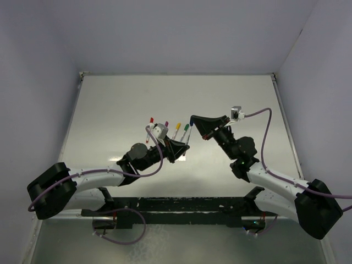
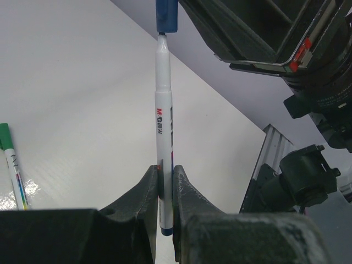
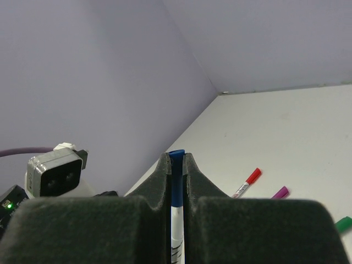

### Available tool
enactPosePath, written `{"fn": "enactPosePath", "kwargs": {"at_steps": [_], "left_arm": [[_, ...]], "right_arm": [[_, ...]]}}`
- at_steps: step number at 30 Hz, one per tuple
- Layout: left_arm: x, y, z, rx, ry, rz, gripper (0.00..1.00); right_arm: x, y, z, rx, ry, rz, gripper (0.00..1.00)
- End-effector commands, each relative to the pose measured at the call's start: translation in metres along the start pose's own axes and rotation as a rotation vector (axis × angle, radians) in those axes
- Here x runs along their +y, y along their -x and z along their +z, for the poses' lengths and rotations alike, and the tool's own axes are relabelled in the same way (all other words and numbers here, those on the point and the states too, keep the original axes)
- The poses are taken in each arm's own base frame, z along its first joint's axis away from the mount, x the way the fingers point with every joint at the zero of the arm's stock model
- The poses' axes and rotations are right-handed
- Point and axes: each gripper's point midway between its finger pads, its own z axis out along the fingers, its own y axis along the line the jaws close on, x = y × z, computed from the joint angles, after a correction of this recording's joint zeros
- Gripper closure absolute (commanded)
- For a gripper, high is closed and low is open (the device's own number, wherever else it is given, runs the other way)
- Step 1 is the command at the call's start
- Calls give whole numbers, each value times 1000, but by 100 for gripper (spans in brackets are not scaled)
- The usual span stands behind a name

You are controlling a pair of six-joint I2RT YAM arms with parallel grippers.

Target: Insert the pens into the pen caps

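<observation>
Left gripper (image 2: 165, 171) clamps pen (image 2: 163, 99) upright by barrel. Right gripper (image 3: 176, 158) pinches blue cap (image 2: 166, 15) over pen tip; neck showing, likely not seated. Beside pen on table (image 1: 110, 110): red pen (image 1: 151, 120), purple pen (image 1: 166, 124), yellow pen (image 1: 177, 127), green pen (image 1: 186, 128), apparently capped.

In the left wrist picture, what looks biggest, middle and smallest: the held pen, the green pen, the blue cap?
1. held pen, closest to the camera.
2. green pen, farther off and partly hidden.
3. blue cap, cut off at the top edge.
</observation>
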Motion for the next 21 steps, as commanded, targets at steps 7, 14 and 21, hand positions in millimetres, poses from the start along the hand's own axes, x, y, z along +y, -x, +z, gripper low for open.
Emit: {"fn": "enactPosePath", "kwargs": {"at_steps": [7,14,21], "left_arm": [[-8,37,0,-138,-19,48,100],[-14,51,-2,-187,-38,54,100],[-22,77,-10,-306,-60,58,100]], "right_arm": [[18,-9,4,57,86,53,100],[11,-32,1,123,85,77,100],[17,-45,-1,187,131,75,100]]}}
